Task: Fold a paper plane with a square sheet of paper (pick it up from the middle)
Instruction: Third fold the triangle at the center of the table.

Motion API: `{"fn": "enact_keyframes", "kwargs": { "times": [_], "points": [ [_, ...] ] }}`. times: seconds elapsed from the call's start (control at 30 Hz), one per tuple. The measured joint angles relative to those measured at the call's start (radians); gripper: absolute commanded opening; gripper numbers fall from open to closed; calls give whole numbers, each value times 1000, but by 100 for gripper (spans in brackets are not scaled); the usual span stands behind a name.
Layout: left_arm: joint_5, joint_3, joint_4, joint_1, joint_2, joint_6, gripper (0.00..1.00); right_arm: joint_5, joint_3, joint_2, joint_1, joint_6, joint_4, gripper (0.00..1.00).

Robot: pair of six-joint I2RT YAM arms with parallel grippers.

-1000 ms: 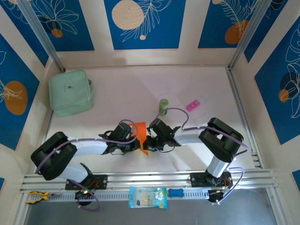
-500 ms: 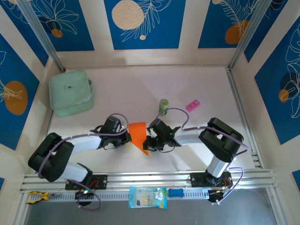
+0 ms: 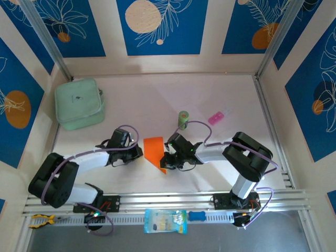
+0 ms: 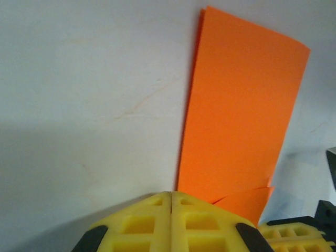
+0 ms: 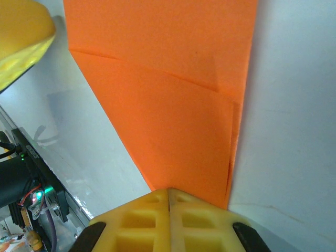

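On your table the square sheet of paper lies flat between your two hands, its long axis running near to far and narrowing to a point at the near end. It is bright orange, already doubled into a strip, with a diagonal fold showing toward the point. Your right hand is fully closed, its tips down on that point, gripping the paper. Your left hand, also closed but empty, sits just beside the sheet's left edge, so the right is nearer.
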Motion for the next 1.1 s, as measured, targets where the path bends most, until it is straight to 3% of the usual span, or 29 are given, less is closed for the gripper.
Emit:
{"fn": "enact_keyframes", "kwargs": {
  "times": [0.27, 0.43, 0.63, 1.1],
  "points": [
    [9, 0, 64, -98, -61, 0, 5, -5, 0, 0, -4, -3, -3, 1],
    [47, 0, 159, -158, 11, -2, 3, -7, 2, 0, -4, -6, -5, 1],
    [66, -15, 231, -163, 138, -27, 0, -9, 23, 0, -6, -28, -45, 1],
    [59, -13, 229, -163, 137, -26, 0, -2, 62, 2, 8, -66, -71, 2]
  ]
}}
